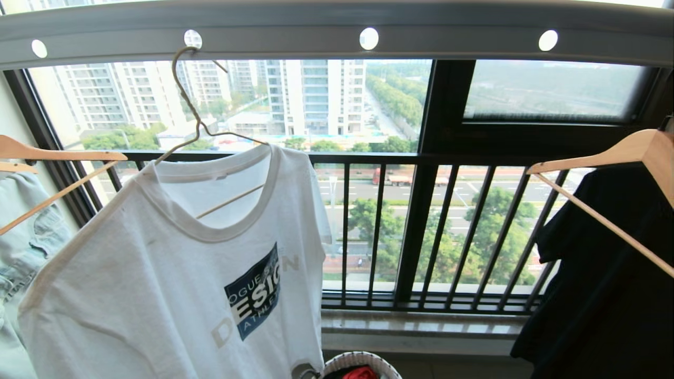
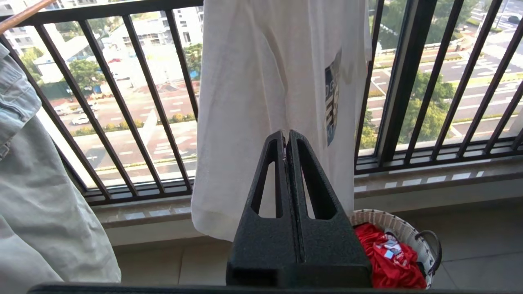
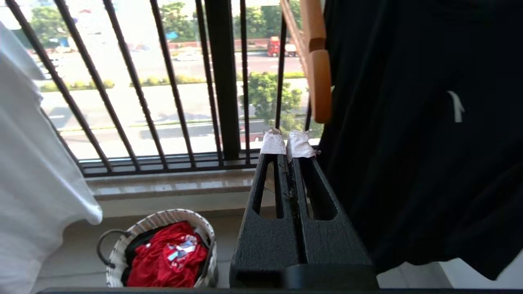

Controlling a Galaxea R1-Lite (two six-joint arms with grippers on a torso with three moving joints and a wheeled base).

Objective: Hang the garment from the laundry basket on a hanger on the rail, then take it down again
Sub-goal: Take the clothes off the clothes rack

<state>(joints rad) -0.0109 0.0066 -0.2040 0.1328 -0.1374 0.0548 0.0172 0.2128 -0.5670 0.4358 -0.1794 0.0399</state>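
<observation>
Head view: the garment point(image 1: 174, 273) is hanging at lower left on the hanger point(image 1: 196, 118), which is hooking into the rail point(image 1: 337, 31) across the top; the window guard point(image 1: 421, 231) is standing behind. Left wrist view: the left gripper point(image 2: 285, 136), fingers pressed together, is pointing at the garment; the laundry basket point(image 2: 402, 230) is sitting on the floor point(image 2: 478, 245) at lower right. Right wrist view: the right gripper point(image 3: 286, 141), fingers together, is hanging beside the black shirt point(image 3: 421, 134).

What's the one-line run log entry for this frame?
garment: hung on hanger, hooked in rail | left gripper: shut, empty | right gripper: shut, empty | laundry basket: red cloth inside
</observation>
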